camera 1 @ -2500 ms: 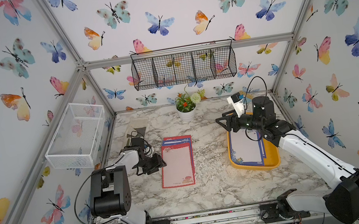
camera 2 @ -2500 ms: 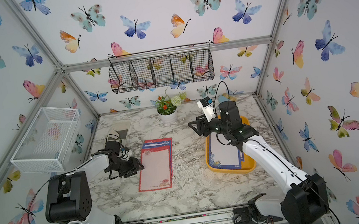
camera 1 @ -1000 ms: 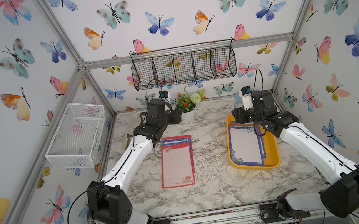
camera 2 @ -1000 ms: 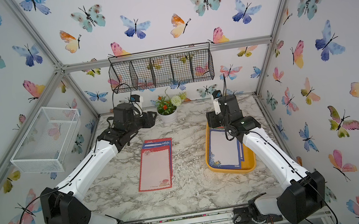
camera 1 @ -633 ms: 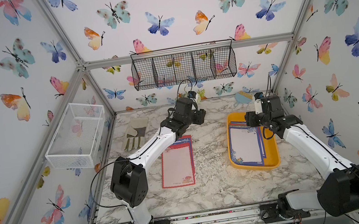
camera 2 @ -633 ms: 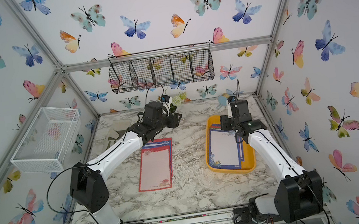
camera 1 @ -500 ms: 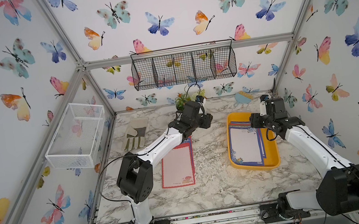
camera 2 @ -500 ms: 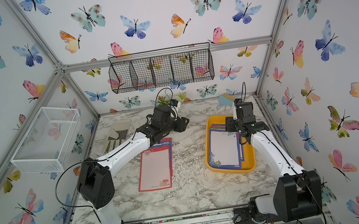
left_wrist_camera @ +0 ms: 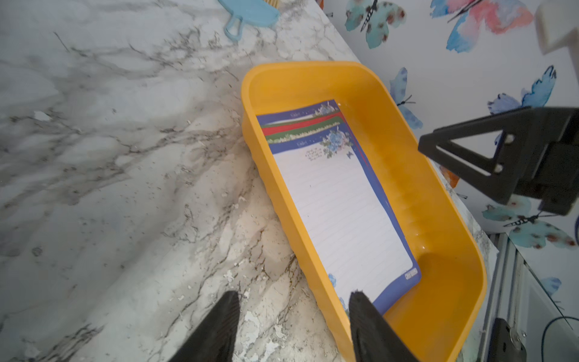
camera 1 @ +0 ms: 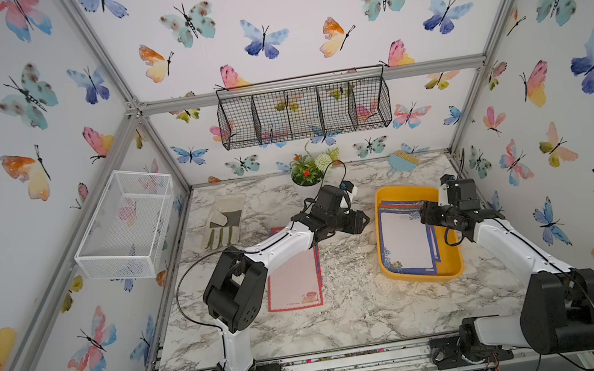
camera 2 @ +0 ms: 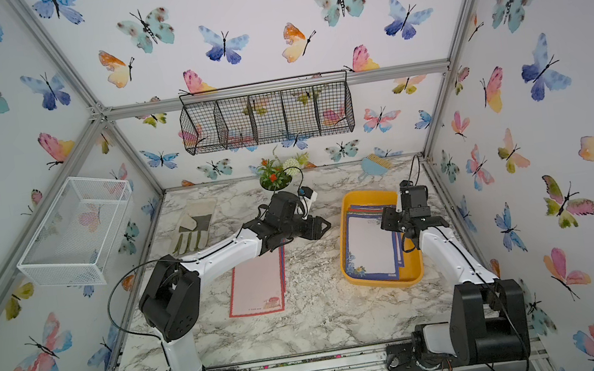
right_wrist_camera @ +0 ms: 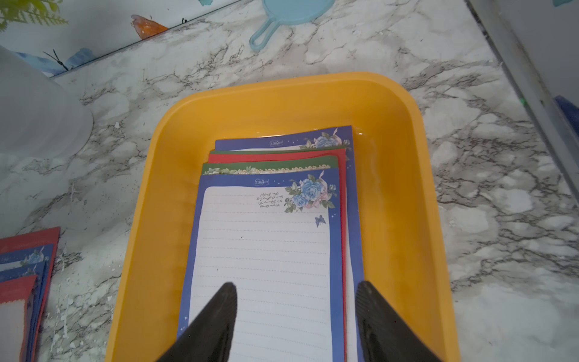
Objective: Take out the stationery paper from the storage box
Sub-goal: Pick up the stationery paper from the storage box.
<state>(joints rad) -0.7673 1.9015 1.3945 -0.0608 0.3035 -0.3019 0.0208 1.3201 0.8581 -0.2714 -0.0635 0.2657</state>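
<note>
The stationery paper (right_wrist_camera: 266, 250) is seen as a fanned stack lying flat in the storage box (right_wrist_camera: 282, 84). A blue-bordered sheet with a white lined centre is uppermost, and green, red and blue borders show beyond its far end. The box is set on the marble table (camera 1: 345, 317) toward the robot's right. A second pile of sheets (camera 1: 293, 281), topped by a red-bordered pink one, is laid on the table well apart from it, partly under the left arm. The right gripper (right_wrist_camera: 294, 285) is held over the top sheet, its jaws moderately spread with nothing between them; its tips are clear of the paper. The left gripper (left_wrist_camera: 293, 293) is poised at the box's wall nearer the table's middle, its jaws likewise apart and empty. The step in hand is judged to be the approach to another sheet, the box being far from emptied. For the next move, the right gripper would need to be lowered onto the top sheet and one thin edge raised alone, while the box is perhaps steadied by the left.
</note>
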